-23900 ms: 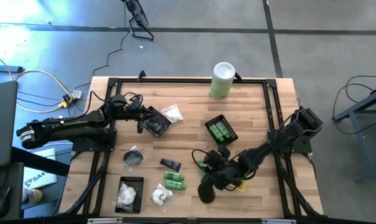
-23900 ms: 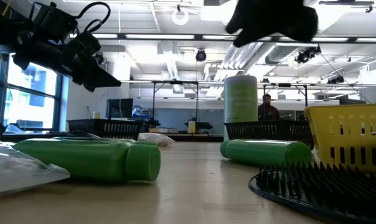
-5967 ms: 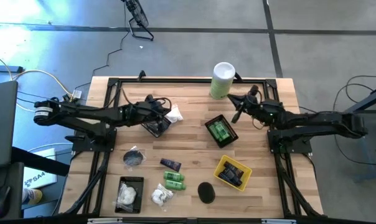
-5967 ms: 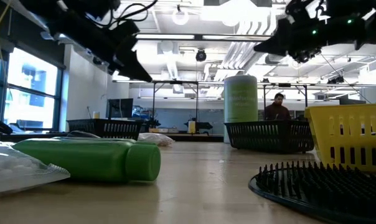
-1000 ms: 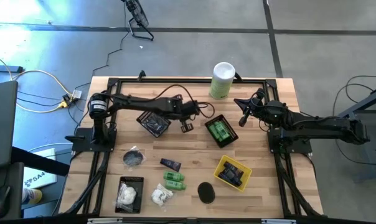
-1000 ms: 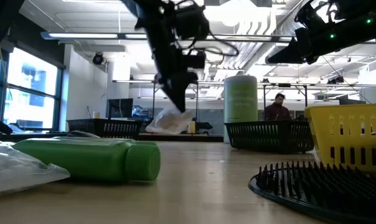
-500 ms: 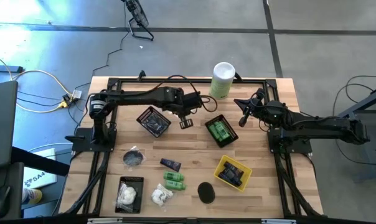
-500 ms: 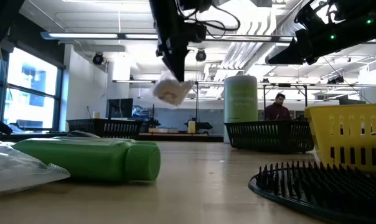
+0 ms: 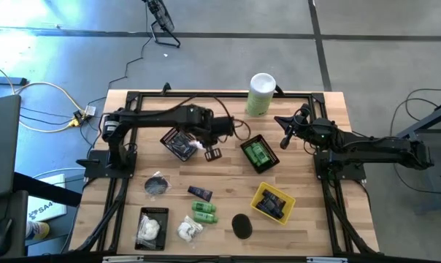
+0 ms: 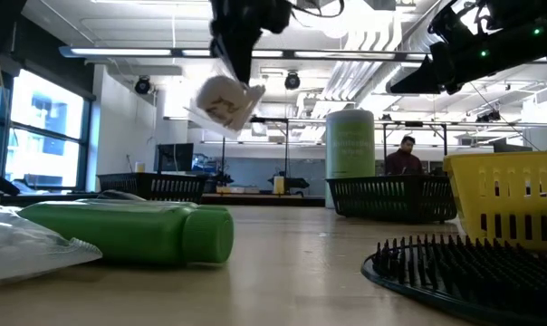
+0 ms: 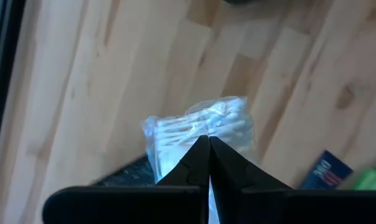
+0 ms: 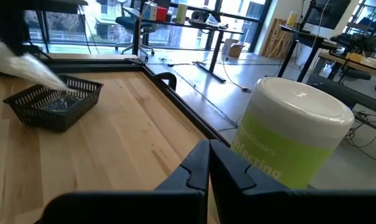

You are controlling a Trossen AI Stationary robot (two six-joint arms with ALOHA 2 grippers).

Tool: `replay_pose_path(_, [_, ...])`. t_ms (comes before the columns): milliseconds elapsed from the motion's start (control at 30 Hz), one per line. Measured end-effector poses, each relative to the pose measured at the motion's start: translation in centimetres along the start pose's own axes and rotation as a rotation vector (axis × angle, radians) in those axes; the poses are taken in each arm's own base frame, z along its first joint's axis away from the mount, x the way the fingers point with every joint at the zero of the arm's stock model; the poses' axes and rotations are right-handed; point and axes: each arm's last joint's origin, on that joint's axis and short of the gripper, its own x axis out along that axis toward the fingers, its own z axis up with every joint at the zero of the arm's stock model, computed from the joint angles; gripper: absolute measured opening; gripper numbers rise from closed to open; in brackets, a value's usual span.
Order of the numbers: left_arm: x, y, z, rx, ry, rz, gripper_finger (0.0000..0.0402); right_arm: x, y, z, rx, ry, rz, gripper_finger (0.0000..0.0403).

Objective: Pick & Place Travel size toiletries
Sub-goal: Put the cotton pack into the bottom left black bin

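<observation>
My left gripper (image 9: pixel 208 150) is above the middle of the table, right of a black basket (image 9: pixel 178 142), and shut on a white crinkly packet (image 11: pixel 197 127) of cotton swabs. In the low view the packet (image 10: pixel 224 104) hangs high above the tabletop. My right gripper (image 9: pixel 282 136) waits, shut, by the white-and-green canister (image 9: pixel 261 93) at the far edge. Lying on the table near its near edge are green bottles (image 9: pixel 204 212), a navy tube (image 9: pixel 200 193), a black disc (image 9: pixel 241 225) and a white packet (image 9: pixel 189 230). My left gripper pinches the packet between its two shut fingers at one end (image 11: pixel 201 132), coming from above and pointing down. The packet is lifted clear of the table and hangs tilted below the fingers, seen in the low view by its upper end (image 10: pixel 225 80).
A black basket with green bottles (image 9: pixel 258 155) sits right of centre. A yellow basket (image 9: pixel 273 203) holds dark items near the right. A black tray (image 9: pixel 152 226) with white packets is at the near left. Another dark round thing (image 9: pixel 157 185) lies left of the tube.
My left gripper has risen with the white packet and moved right toward the middle of the table, away from the black basket on the left. The packet has gone from just above the tabletop to hanging high above it. The right arm has moved from the yellow basket toward the canister and shut its gripper.
</observation>
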Motion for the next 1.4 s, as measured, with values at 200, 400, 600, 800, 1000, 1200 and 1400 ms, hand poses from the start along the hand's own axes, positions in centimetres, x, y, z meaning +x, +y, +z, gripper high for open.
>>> replay_pose_path(200, [-1.0,-3.9,-1.6,-0.031,-0.006,-0.001,0.0000,0.0,0.1,-0.2,-0.002,0.013,0.038,0.0004])
replay_pose_path(400, [-2.2,-8.0,-4.2,-0.119,0.000,0.018,0.0000,0.0,0.3,-0.1,0.003,0.006,0.096,0.0004])
replay_pose_path(600, [-3.8,-11.8,-7.9,-0.261,0.023,0.054,0.0000,0.0,0.4,-0.1,0.048,0.003,0.114,0.0004])
replay_pose_path(800, [-5.1,-15.3,-11.7,-0.425,0.022,0.058,0.0000,-0.1,0.6,-0.1,0.079,0.004,0.199,0.0004])
replay_pose_path(1000, [-6.0,-18.5,-15.6,-0.593,0.097,0.027,0.0000,-0.1,0.8,-0.2,0.124,0.012,0.284,0.0004])
replay_pose_path(1200, [-6.9,-20.9,-19.3,-0.721,0.151,0.018,0.0000,-0.2,1.1,-0.2,0.124,0.017,0.326,0.0004])
replay_pose_path(1400, [-6.5,-22.0,-22.6,-0.801,0.167,0.092,0.0000,-0.2,1.1,-0.2,0.123,0.013,0.330,0.0004])
